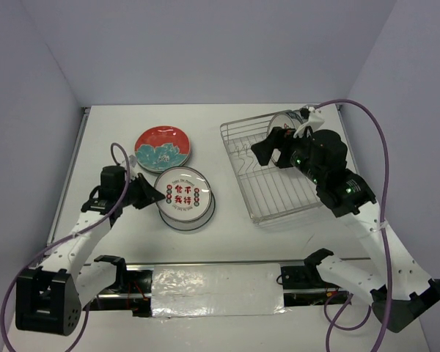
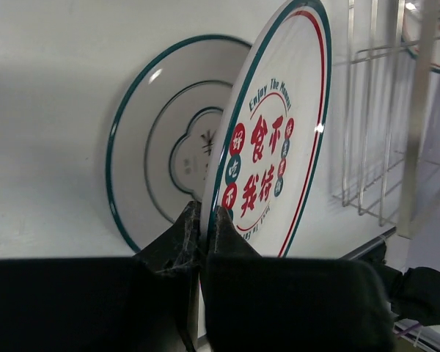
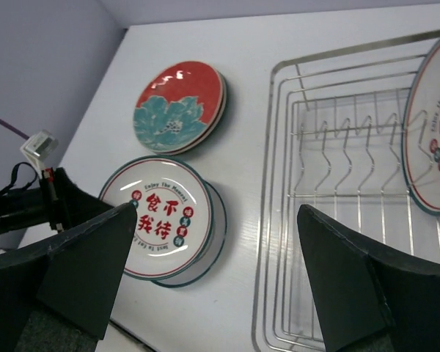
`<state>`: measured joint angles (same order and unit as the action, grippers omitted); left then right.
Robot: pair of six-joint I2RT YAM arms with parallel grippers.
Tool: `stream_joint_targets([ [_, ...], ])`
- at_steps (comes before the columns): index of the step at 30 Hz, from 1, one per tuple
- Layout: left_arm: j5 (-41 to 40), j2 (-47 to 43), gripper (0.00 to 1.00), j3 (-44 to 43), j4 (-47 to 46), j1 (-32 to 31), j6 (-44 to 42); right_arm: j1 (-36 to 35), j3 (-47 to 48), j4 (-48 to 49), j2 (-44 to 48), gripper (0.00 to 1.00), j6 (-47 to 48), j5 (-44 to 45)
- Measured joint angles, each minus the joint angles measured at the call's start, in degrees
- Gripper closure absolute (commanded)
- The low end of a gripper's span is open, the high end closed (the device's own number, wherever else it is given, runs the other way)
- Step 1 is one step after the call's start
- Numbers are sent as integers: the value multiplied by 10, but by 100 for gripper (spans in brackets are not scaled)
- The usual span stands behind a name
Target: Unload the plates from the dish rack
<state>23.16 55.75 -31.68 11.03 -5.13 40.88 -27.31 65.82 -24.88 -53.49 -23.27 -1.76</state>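
Observation:
My left gripper (image 1: 152, 194) is shut on the left rim of a white plate with red characters (image 1: 180, 192). It holds the plate tilted over a second white plate (image 1: 198, 213) lying on the table. The left wrist view shows the held plate (image 2: 271, 139), my fingers (image 2: 224, 227) pinching its rim, and the lower plate (image 2: 158, 158). A red flower plate (image 1: 162, 147) lies behind them. The wire dish rack (image 1: 279, 198) holds one upright white plate (image 1: 284, 122) at its far end. My right gripper (image 1: 268, 149) is open and empty above the rack (image 3: 337, 147), whose plate (image 3: 433, 147) shows at the right.
The right wrist view also shows the red plate (image 3: 180, 106), the held white plate (image 3: 161, 224) and the left gripper (image 3: 66, 209) at its rim. Grey walls close in the table on the left, back and right. A foil-covered strip (image 1: 213, 286) runs between the arm bases.

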Motion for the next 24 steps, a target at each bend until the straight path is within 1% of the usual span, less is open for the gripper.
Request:
stream_joint_targets([
  [5, -17, 36, 98, 26, -8, 0, 0, 7, 0, -40, -7, 2, 21, 27],
  [7, -21, 49, 89, 34, -17, 0, 0, 10, 0, -49, -9, 2, 27, 31],
  [8, -22, 54, 81, 37, -22, 0, 0, 11, 0, -52, -10, 2, 30, 32],
  [9, -23, 60, 65, 39, -26, 0, 1, 11, 0, -55, -10, 2, 33, 33],
  [10, -20, 64, 57, 40, -29, 0, 1, 11, 0, -58, -10, 2, 35, 34],
  [11, -20, 67, 40, 40, -34, 0, 4, 11, 1, -62, -11, 2, 38, 35],
  [12, -21, 67, 32, 40, -36, 0, 0, 12, 1, -64, -12, 2, 39, 35],
  [13, -21, 67, 27, 40, -38, 0, 6, 12, 3, -67, -14, 2, 43, 37],
  [14, -24, 66, 15, 40, -37, 0, 8, 12, 5, -71, -17, 0, 46, 40],
  [15, -26, 63, 1, 40, -36, 0, 9, 13, 9, -78, -21, 0, 48, 44],
  [17, -37, 50, 1, 41, -23, 0, 13, 16, 31, -101, -42, 0, 54, 52],
  [19, -51, 24, 0, 44, -8, -1, 17, 21, 79, -136, -87, 0, 63, 65],
  [24, -75, -40, 1, 50, 20, -13, 33, 34, 208, -186, -238, 0, 91, 109],
])
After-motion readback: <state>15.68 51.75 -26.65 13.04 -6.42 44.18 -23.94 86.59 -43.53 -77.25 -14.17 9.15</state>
